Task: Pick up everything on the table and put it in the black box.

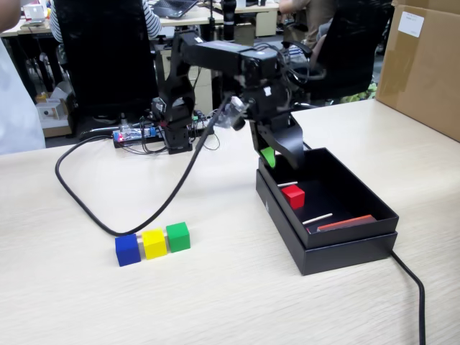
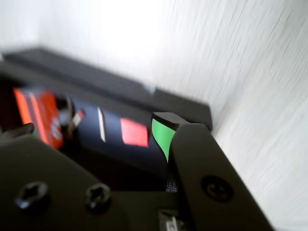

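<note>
Gripper (image 1: 272, 159), apparently empty with jaw gap unclear, hangs over the black box (image 1: 352, 248); it should swing left for the green cube (image 1: 178, 236).

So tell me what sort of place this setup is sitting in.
Probably a shared office or lab: black office chairs at desks behind the wooden table, a seated person, and a cardboard box at the right.

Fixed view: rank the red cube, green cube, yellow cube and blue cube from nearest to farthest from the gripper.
From the gripper above the black box's back end:
1. Red cube, inside the box, just below.
2. Green cube, right end of the table row.
3. Yellow cube, middle.
4. Blue cube, left end.
</note>
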You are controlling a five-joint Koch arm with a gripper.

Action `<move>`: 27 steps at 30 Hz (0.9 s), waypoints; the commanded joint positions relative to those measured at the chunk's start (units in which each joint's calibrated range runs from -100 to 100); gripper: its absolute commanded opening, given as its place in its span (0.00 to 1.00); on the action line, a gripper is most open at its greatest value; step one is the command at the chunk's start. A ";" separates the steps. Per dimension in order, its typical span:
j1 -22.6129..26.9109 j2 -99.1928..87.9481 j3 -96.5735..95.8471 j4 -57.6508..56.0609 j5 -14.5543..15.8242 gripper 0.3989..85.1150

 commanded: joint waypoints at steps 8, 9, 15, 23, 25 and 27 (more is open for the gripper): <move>-9.47 -24.53 -1.81 0.16 -0.05 0.59; -10.45 -25.10 -2.72 0.16 -0.15 0.60; -16.46 -25.79 -11.06 6.21 -6.35 0.60; -22.03 -11.56 -9.61 12.60 -13.72 0.59; -23.83 -0.31 -2.90 12.60 -14.75 0.57; -24.27 3.24 -0.45 12.60 -15.19 0.57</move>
